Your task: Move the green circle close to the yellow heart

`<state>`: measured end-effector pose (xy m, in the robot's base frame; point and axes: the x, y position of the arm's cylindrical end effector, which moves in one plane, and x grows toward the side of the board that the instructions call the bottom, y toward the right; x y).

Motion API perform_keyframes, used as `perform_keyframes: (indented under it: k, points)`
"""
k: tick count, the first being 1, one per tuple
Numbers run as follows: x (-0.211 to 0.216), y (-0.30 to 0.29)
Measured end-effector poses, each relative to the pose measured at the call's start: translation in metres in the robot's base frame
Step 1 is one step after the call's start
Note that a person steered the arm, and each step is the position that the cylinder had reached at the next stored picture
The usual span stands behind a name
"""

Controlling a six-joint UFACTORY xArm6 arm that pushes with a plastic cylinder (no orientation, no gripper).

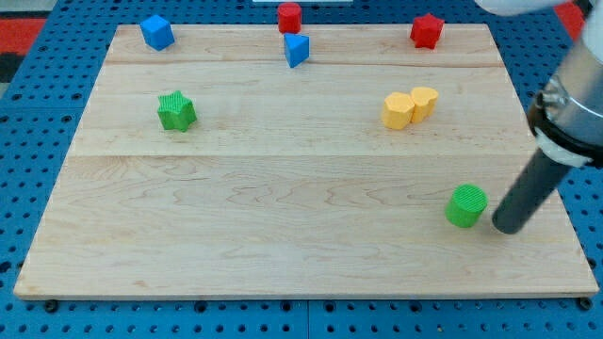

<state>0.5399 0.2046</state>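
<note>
On the wooden counter [283,217], near its bottom right corner, the small, light, hard green circle [466,205] should slide easily if my tip [509,226], a bare rod with no hand to open or close, just beside its right, pushes its lower right side toward the yellow heart [424,100].

The arm comes in from the view's upper right, at about two o'clock, its pale and dark wrist housing partly cut off by the frame edge. From it the straight dark rod slants toward seven o'clock, and my tip [507,226] is on the board.
</note>
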Motion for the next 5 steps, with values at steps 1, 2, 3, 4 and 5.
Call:
perform_keyframes:
  k: [1, 2, 3, 4, 5]
  points:
    - [0.012, -0.040]
    - [0.008, -0.063]
    - [-0.018, -0.072]
    - [-0.031, -0.048]
    - [-0.047, -0.014]
